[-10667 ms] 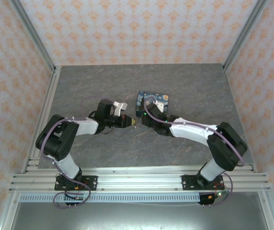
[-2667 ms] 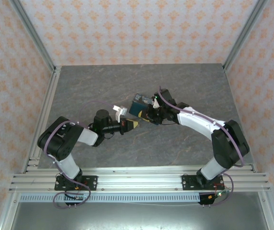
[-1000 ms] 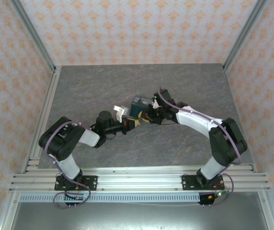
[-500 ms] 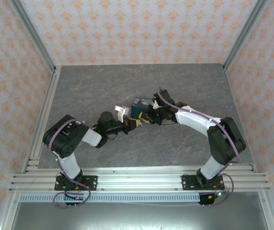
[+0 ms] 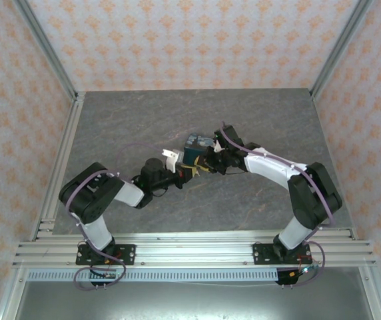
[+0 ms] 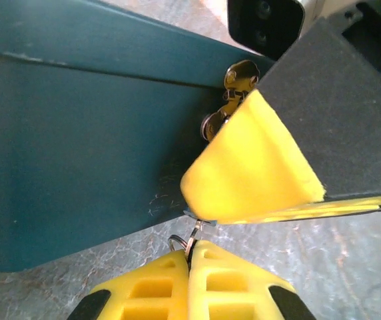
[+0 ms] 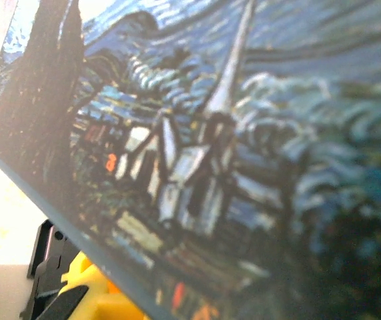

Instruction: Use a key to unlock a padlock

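Observation:
The padlock (image 6: 234, 93), a tiny brassy lock, hangs at the front of the blue box (image 6: 77, 133). Its lower part is hidden behind a yellow pad (image 6: 250, 167) of my right gripper (image 5: 205, 162), which is shut on it. My left gripper (image 6: 190, 248) is shut on the key (image 6: 192, 235); its ring sticks out between the pads and its tip reaches up under the right gripper's pad. From above, the two grippers meet tip to tip just in front of the box (image 5: 196, 143), the left gripper (image 5: 185, 175) coming from the left.
The box's painted lid (image 7: 244, 133) sits very close to the right wrist camera, with a yellow finger (image 7: 84, 297) below its edge. Grey tabletop (image 5: 144, 113) lies around the box, bounded by metal rails (image 5: 64, 147) and patterned walls.
Over the last second my left arm has edged right, bringing the key up to the right gripper at the box front. The right arm and box have stayed put.

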